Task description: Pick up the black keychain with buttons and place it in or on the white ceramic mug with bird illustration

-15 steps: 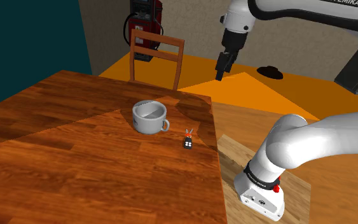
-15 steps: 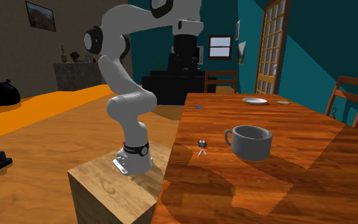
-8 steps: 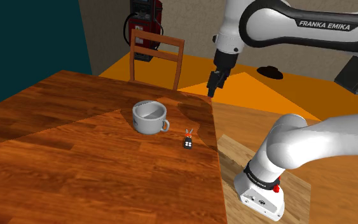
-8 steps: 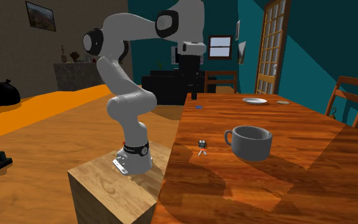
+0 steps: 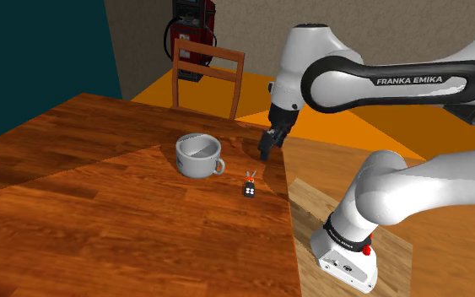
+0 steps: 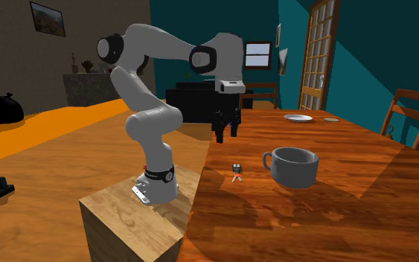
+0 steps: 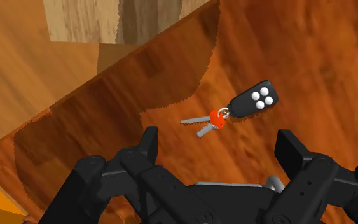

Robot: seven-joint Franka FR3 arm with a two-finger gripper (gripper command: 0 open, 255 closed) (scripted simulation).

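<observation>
A small black key fob with white buttons, a red ring and grey keys, the keychain (image 5: 249, 187), lies on the wooden table (image 5: 100, 211) near its edge beside the stand. The grey-white mug (image 5: 199, 156) stands upright a short way from it, handle toward the keychain. My gripper (image 5: 265, 152) hangs above the table edge, just beyond the keychain and higher than the mug's rim. In the wrist view the keychain (image 7: 255, 100) lies ahead of my open gripper (image 7: 219, 143), untouched. The second exterior view has the keychain (image 6: 236, 170) left of the mug (image 6: 293, 164), with the gripper (image 6: 227, 134) above.
A wooden chair (image 5: 207, 76) stands at the table's far side. The wooden stand (image 6: 126, 216) abuts the table edge. A plate (image 6: 298, 117) and another chair (image 6: 412, 112) sit farther off in the second exterior view.
The arm has swung down and toward the shoulder view's left, bringing the gripper from high above the floor to just over the table edge near the keychain. Mug and keychain have not moved.
</observation>
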